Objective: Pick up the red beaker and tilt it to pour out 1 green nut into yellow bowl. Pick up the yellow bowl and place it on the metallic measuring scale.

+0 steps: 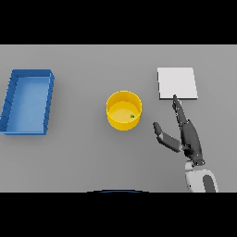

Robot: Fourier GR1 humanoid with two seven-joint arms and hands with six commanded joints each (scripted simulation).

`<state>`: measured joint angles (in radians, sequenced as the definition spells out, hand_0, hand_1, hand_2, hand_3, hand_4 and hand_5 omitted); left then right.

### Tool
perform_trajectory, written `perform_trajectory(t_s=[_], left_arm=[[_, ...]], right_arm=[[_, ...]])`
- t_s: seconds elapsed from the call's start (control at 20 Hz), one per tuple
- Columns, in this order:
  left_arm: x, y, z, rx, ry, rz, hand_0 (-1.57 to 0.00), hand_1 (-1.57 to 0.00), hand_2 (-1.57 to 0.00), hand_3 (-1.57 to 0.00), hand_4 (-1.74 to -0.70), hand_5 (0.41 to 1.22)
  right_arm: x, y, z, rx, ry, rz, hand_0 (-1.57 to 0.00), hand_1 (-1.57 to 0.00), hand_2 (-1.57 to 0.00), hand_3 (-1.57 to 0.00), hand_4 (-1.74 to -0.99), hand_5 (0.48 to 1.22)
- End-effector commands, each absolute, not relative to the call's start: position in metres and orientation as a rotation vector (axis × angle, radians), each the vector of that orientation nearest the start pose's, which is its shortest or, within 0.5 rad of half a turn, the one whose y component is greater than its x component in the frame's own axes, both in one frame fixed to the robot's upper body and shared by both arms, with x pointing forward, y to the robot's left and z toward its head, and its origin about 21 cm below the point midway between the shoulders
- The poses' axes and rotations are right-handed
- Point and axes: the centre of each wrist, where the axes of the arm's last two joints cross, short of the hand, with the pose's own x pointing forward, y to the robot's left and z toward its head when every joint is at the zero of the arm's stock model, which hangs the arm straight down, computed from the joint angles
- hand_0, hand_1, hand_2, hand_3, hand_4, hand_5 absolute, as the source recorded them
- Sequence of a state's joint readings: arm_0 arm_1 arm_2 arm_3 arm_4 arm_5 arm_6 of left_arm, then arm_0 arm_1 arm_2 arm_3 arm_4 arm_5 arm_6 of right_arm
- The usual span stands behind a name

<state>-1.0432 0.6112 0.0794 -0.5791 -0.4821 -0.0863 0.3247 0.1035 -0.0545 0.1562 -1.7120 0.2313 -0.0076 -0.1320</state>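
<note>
The yellow bowl (pixel 123 110) stands upright in the middle of the grey table, with a small green nut (pixel 132 116) inside it near its right wall. The metallic measuring scale (pixel 177 83), a flat pale square, lies to the bowl's upper right. My right hand (pixel 187 135) is open, right of the bowl and apart from it, its fingers stretched toward the scale's near edge and its thumb pointing left toward the bowl. It holds nothing. No red beaker is in view. My left hand is not in view.
A blue rectangular tray (pixel 9 102) lies at the table's far left.
</note>
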Motion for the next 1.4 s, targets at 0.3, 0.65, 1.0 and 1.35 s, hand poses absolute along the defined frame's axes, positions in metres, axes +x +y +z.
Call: perform_trajectory(t_s=[0.3, 0.65, 1.0, 1.35], left_arm=[[0.397, 0.355, 0.121, 0.774, -1.128, -0.307, -1.57, -1.57, -1.57, -1.57, -1.74, 1.221], [0.368, 0.352, 0.099, 0.740, -1.059, -0.227, -1.57, -1.57, -1.57, -1.57, -1.66, 0.868], [0.353, 0.361, 0.112, 0.569, -1.043, -0.425, -0.48, -0.44, -0.42, -0.43, -0.92, 0.651], [0.356, 0.355, 0.103, 0.659, -1.013, -0.498, -0.10, -0.09, -0.09, -0.09, -0.78, 0.631]], right_arm=[[0.220, -0.211, 0.011, -0.117, -1.765, 0.319, 0.00, 0.00, 0.00, 0.00, -1.166, 0.676], [0.221, -0.213, 0.009, -0.109, -1.739, 0.309, 0.00, 0.00, 0.00, 0.00, -1.155, 0.669], [0.219, -0.210, 0.009, -0.098, -1.747, 0.314, 0.00, 0.00, 0.00, 0.00, -1.155, 0.670], [0.223, -0.211, 0.013, -0.155, -1.754, 0.336, 0.00, 0.00, 0.00, 0.00, -1.154, 0.657]])
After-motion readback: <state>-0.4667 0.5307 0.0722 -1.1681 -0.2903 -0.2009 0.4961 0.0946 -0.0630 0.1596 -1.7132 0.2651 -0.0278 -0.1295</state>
